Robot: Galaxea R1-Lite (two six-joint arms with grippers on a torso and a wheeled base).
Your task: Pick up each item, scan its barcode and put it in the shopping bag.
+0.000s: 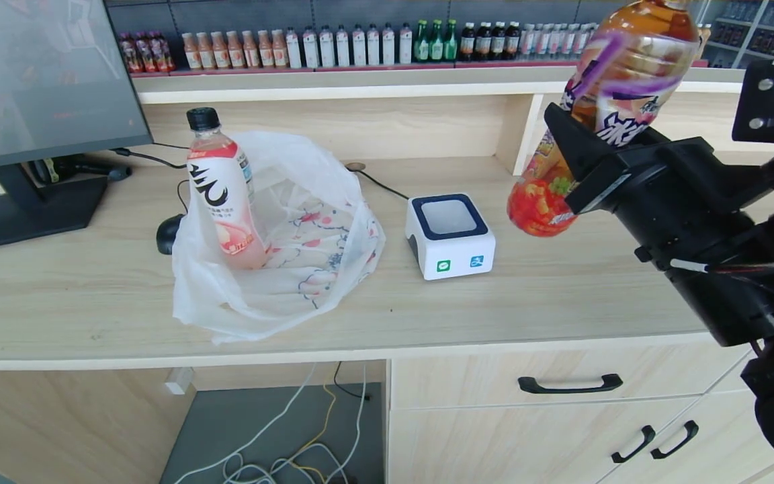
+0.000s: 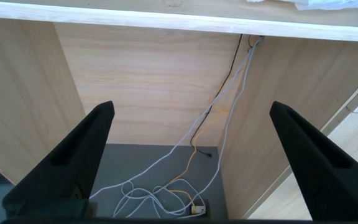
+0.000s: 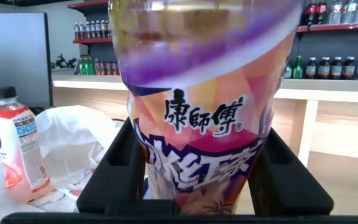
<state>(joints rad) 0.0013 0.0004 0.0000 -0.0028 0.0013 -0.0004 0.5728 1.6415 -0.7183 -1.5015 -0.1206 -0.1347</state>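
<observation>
Wooden counter [image 1: 562, 296], with a shelf of drinks [image 1: 360, 47] behind. The left gripper [image 2: 191, 109] is seen spread wide and empty, below the counter edge. A pink bottle [image 1: 221, 195] stands upright inside the limp shopping bag [image 1: 306, 235]. The scanner [image 1: 449, 235] sits just beside the bag. The tea bottle [image 1: 602, 87] is clamped around its middle by the right gripper [image 1: 565, 158] and held tilted above and to the right of the scanner.

Risks judged:
- The barcode may be turned away from the scanner window, so no read is obtained.
- The smooth label may slip in the grip.
- The pink bottle may be knocked over on bagging.
</observation>
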